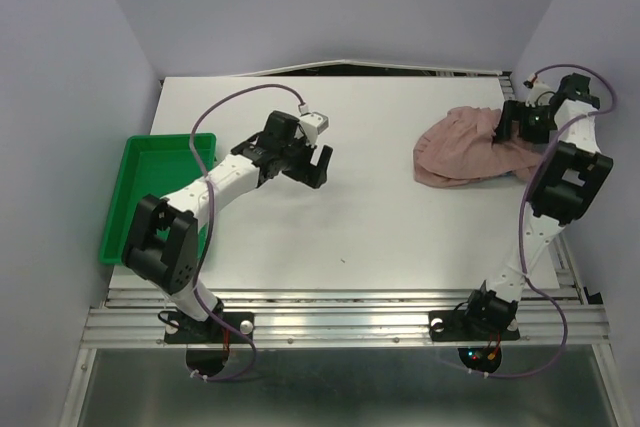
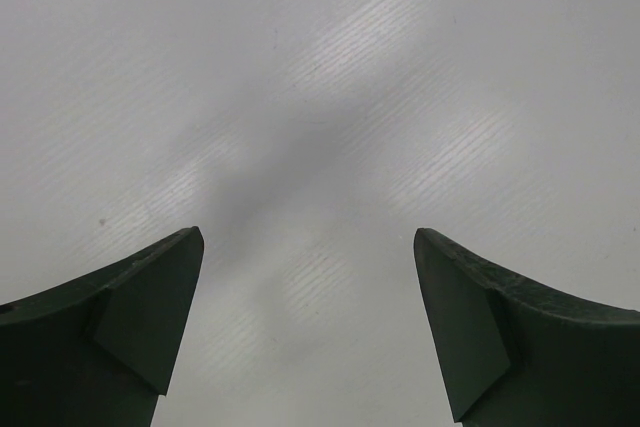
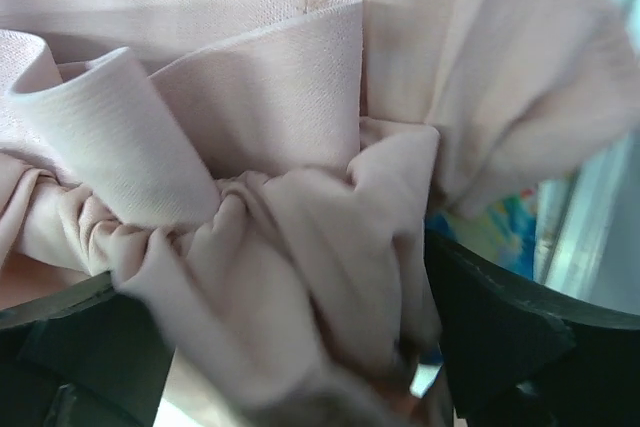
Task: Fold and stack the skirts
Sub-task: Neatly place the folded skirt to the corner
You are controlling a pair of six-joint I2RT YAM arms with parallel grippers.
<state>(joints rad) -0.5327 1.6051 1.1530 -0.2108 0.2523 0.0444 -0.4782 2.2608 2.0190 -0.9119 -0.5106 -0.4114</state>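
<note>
Clearly the dusty-pink skirt (image 1: 465, 147), crumpled at the far right of the desk (image 1: 380, 237), is light, limp and pleated, so I judge its elastic waistband (image 3: 250, 77) the firmest place to take hold. The right gripper (image 1: 508, 129) has its jaws wide apart around a bunch of that cloth without pinching it; the left gripper (image 1: 318, 169) hangs open and empty. I count 1 skirt and 1 green tray (image 1: 150, 172).

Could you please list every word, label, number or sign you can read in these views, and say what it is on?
None can be read. The pink skirt, green tray and table carry no legible print; the colourful patch behind the cloth is too blurred to tell.
</note>
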